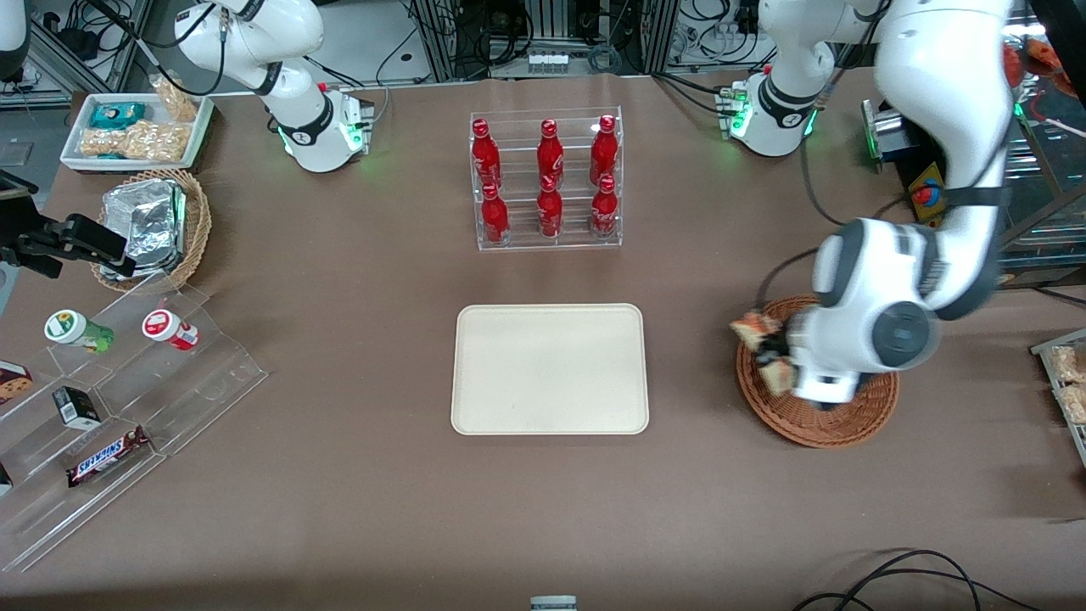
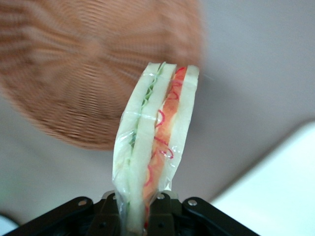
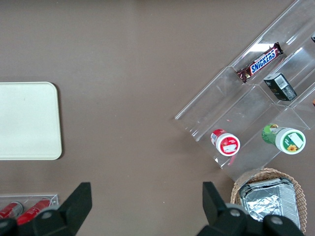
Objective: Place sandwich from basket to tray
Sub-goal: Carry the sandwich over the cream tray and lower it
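My gripper is shut on the sandwich, a plastic-wrapped wedge of pale bread with red and green filling. It hangs over the rim of the round reddish-brown basket, on the side toward the tray. In the left wrist view the sandwich sticks out from between the fingers of the gripper. The basket lies blurred beneath it, and a corner of the tray shows. The cream tray lies flat mid-table, beside the basket toward the parked arm's end.
A clear rack of red bottles stands farther from the front camera than the tray. Toward the parked arm's end are a stepped acrylic shelf with snacks, a tan basket of foil packs and a white snack tray.
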Robot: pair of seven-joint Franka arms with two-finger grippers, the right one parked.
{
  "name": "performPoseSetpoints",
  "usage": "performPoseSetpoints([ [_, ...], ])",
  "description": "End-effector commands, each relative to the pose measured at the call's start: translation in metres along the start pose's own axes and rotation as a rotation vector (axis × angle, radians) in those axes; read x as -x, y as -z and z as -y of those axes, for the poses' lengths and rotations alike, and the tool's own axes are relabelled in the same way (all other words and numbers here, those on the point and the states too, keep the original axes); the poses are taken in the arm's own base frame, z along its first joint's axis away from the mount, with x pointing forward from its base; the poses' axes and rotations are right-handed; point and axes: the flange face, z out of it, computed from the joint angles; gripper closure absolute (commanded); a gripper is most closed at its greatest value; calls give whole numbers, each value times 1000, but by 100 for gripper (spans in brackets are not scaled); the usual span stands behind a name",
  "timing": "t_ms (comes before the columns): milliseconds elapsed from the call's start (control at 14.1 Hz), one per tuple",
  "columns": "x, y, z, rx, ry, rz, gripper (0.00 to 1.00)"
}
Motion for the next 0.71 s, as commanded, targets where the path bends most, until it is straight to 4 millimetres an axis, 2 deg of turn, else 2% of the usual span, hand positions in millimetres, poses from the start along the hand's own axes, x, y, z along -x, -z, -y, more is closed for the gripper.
performPoseSetpoints([
  [0,52,-22,-68,75,-107,-40,91],
  [141,102,-45,-116,118,-177,-101,92],
  [424,175,-80,-174,150,-318,-142,91],
  [495,187,-84,-187,163,-343,-149,91],
  [636,194,-83,-207,188,-361,-155,91],
])
